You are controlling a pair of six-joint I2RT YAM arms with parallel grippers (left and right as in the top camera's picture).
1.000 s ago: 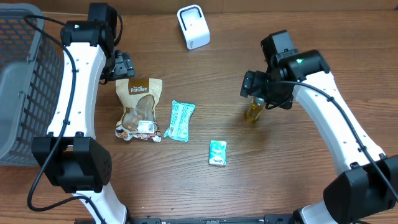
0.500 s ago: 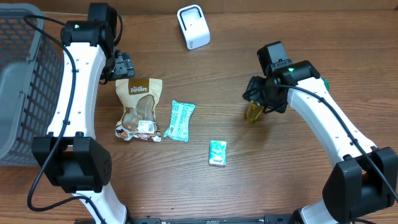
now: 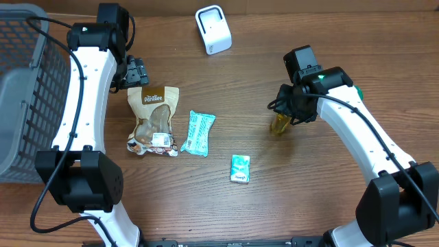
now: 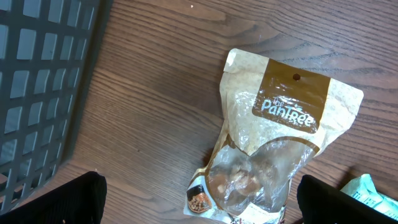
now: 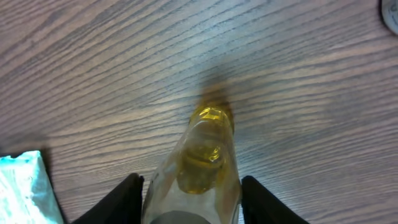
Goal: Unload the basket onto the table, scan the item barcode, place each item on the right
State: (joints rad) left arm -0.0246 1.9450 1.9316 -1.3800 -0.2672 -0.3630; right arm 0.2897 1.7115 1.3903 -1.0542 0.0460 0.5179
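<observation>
The right end effector (image 5: 191, 186) is set about a small bottle of yellow liquid (image 5: 205, 143), with one finger (image 5: 124, 199) on each side of it. The fingers are drawn in narrow and lie just beside the bottle's sides. Whether they press on it cannot be told from either view.

The bottle is found on the right half of the wooden surface (image 3: 329, 206), below the right wrist. It is well apart from the white scanner (image 3: 213, 29), which is placed near the far edge of the surface, towards the middle.

A small teal packet (image 3: 240, 168) is seen nearer the front, to the left of the bottle. A longer teal wrapper (image 3: 198, 132) lies further left. It is just beside a tan snack pouch (image 3: 153, 120) with a clear window and a brown label.

The left end effector (image 4: 199, 180) is held spread wide above the top of the pouch, and nothing is held between its fingers. A grey mesh basket (image 3: 20, 89) is noted at the left edge of the surface, beside the left arm.
</observation>
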